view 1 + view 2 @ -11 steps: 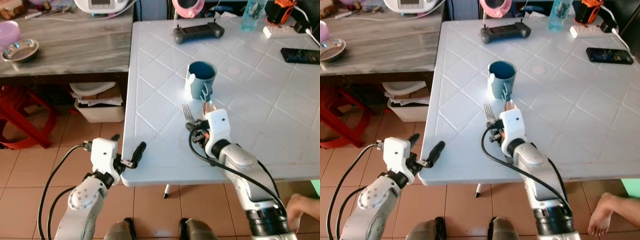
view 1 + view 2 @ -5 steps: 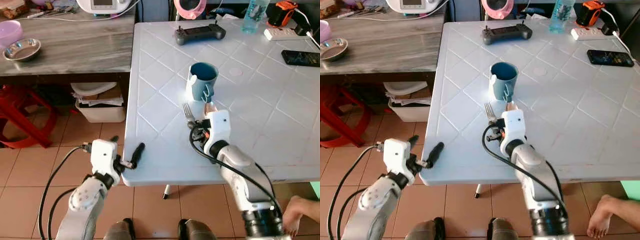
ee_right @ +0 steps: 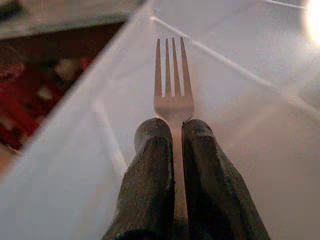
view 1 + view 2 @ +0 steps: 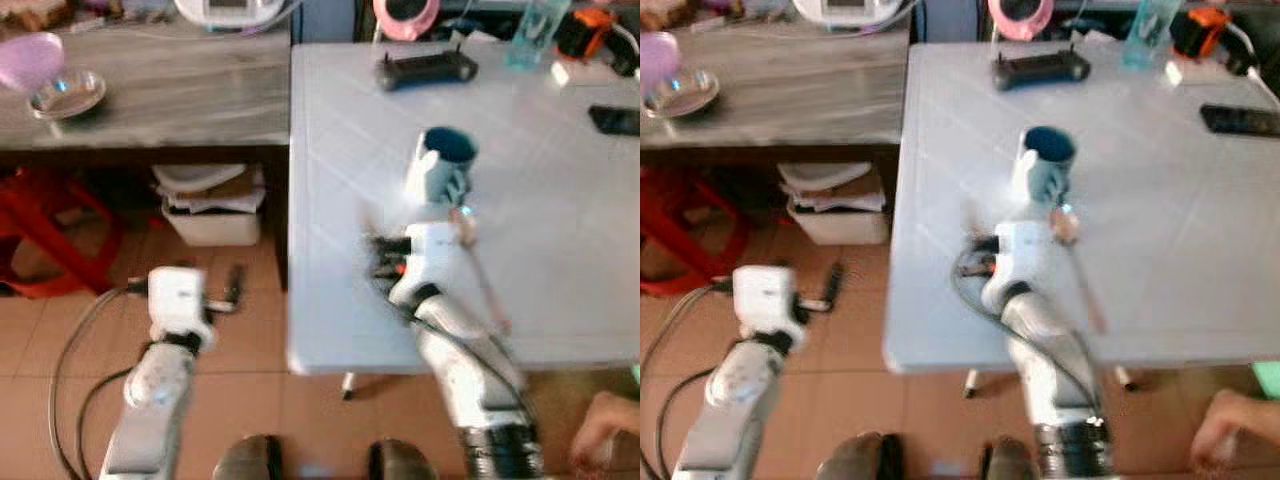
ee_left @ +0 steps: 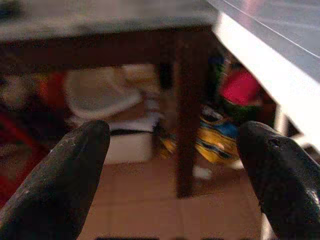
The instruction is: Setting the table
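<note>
The right tool point(image 3: 172, 150) was clamped tight on a fork point(image 3: 172, 85), tines pointing out past the fingertips and held just above the white surface point(image 4: 560, 200) near its left edge. A blue mug point(image 4: 440, 165) stood just beyond it. A spoon-like piece point(image 4: 478, 265) seemed to lie beside the right arm, though blur hid its detail. The left tool point(image 5: 175, 165) hung spread wide and empty, below the surface edge. Judged from this, the setting was at an early stage: the mug was placed, the fork not yet laid down, and no plate was out.
</note>
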